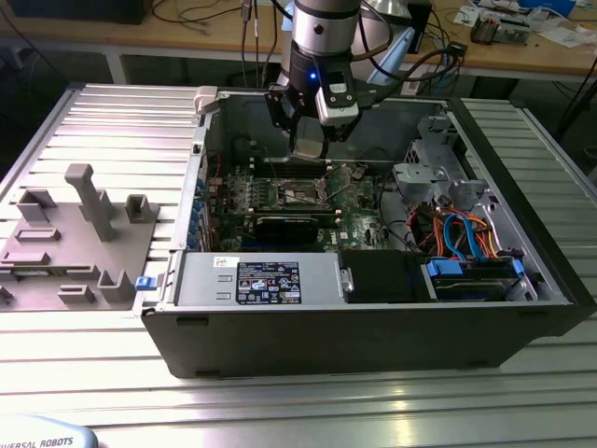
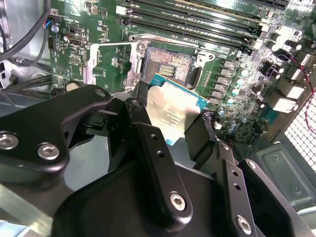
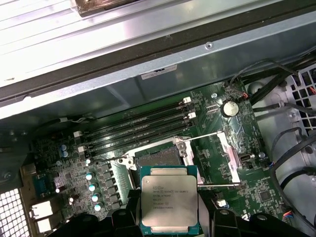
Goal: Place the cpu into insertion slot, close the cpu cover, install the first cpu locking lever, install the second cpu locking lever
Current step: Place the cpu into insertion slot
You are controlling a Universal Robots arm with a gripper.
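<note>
The cpu (image 3: 169, 205) hangs in the air, silver top up. The pincer (image 3: 170, 219) is closed on it, with a black finger pressed to each of two opposite edges, and the jaws stand only as far apart as the chip is wide. In both wrist views the chip is not yet seated. It sits a little off to one side of the insertion slot (image 3: 157, 158), overlapping the slot's near rim, and the slot's dark centre is bare. The cpu cover (image 2: 132, 66) is swung open and lies back beside the socket, so the opening is free. The thin locking levers (image 3: 217, 133) also stand away from the frame. The long memory slots (image 3: 143, 126) run just beyond the socket.

In the exterior view the pincer (image 1: 308, 140) is inside the open computer case (image 1: 373, 336), toward twelve o'clock of its interior, directly over the green board (image 1: 354, 201). A grey parts fixture (image 1: 75, 243) lies on the desk (image 1: 298, 411) at nine o'clock from the case.

I judge the first step, placing the chip, to be under way, with the cover and both levers untouched. This step calls for the chip's edges to be squared with the socket rim and centred over it, then set down flat and gently, since tilt or sideways drag could harm the contacts.
</note>
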